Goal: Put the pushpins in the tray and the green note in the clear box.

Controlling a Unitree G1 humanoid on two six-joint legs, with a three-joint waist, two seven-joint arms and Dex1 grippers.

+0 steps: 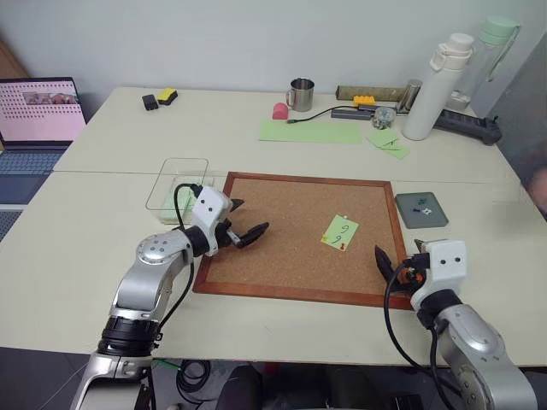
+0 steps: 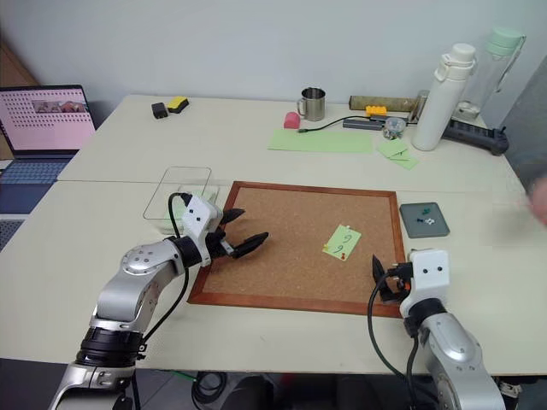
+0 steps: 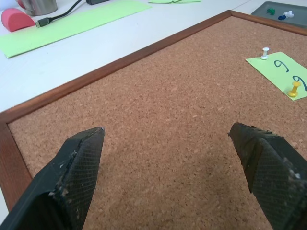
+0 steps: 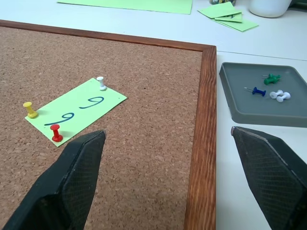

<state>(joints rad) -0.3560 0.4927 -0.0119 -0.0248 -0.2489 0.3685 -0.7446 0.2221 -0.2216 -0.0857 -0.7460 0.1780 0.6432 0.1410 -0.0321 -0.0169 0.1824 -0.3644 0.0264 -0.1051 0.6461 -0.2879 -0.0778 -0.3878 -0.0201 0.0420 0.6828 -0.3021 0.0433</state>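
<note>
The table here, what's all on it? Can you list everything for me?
corkboard: 1, brown, wooden frame, table centre
green note: 1, light green, pinned on corkboard
pushpins on note: 3, red, yellow, white
tray: 1, dark grey, right of corkboard
pushpins in tray: green, blue, white
clear box: 1, transparent, left of corkboard
metal mug: 1, silver, far side
white bottle: 1, far right
laptop: 1, far left
left gripper: open, over corkboard
right gripper: open, at corkboard's right edge
</note>
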